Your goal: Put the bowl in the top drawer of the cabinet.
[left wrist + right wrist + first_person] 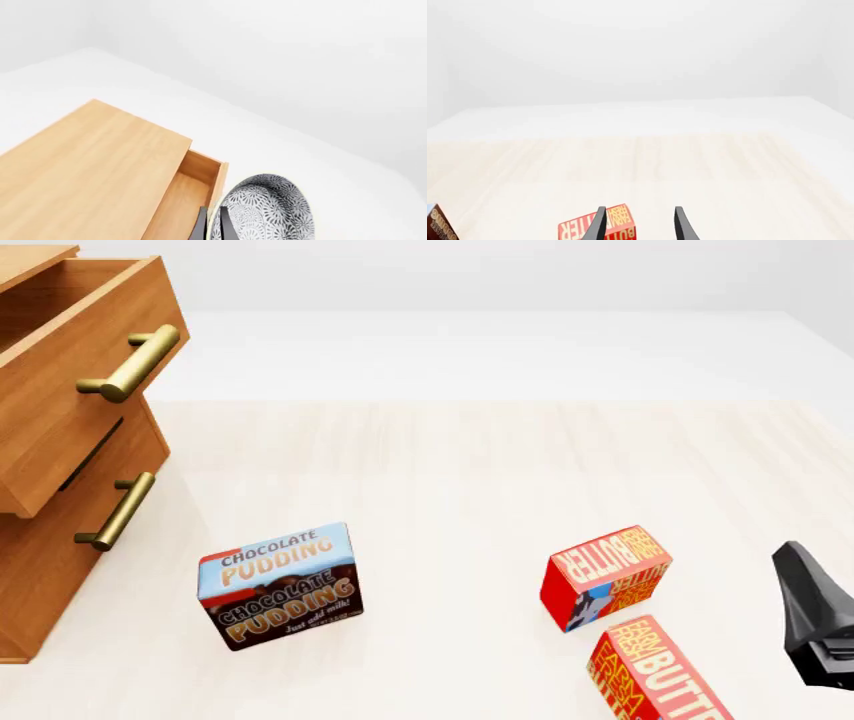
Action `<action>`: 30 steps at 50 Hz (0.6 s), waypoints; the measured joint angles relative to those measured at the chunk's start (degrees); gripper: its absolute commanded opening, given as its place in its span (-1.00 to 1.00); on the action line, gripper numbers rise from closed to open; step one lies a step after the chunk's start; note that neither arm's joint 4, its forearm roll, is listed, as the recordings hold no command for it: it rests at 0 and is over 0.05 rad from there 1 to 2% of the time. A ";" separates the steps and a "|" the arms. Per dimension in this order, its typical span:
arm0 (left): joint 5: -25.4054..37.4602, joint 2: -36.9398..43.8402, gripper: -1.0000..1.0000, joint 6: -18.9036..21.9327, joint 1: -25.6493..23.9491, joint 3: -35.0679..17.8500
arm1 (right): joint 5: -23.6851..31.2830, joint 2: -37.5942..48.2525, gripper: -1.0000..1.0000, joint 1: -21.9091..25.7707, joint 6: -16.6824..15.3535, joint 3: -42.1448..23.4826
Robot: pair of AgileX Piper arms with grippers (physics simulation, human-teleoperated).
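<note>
Left wrist view gives me what I need: the bowl hangs from my left gripper, whose dark fingers pinch one side of its rim, one inside against the flower-patterned lining and one outside. The bowl is tilted, its mouth turned toward the camera, and it sits just beside the front corner of the top drawer, which is pulled out from under the cabinet top. As I judge it, the bowl is still outside the drawer's front panel, so the move ahead turns on carrying it sideways over that panel and into the open wooden tray, then lowering. The drawer's long axis runs along the cabinet front, so there is room lengthwise; the tight spots are the front panel's edge and the overhanging cabinet top behind it. From the front camera the drawer stands open with its brass handle jutting out, and neither the left arm nor the bowl shows there. My right gripper rests low at the counter's near right with its jaws apart and nothing between them, a red butter box ahead of it, another butter box closer in, and the chocolate pudding box toward the cabinet. The left arm is plainly the one for this.
</note>
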 measured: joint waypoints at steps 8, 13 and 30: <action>-0.51 1.91 -1.00 -1.13 2.30 -0.37 | 0.02 -0.07 1.00 0.02 -0.02 0.00; -0.91 2.94 -1.00 -2.55 3.75 -0.34 | 0.04 -0.13 1.00 0.01 -0.02 0.00; -2.83 5.42 -1.00 -7.69 8.25 0.11 | 0.07 -0.27 1.00 0.09 -0.20 -0.01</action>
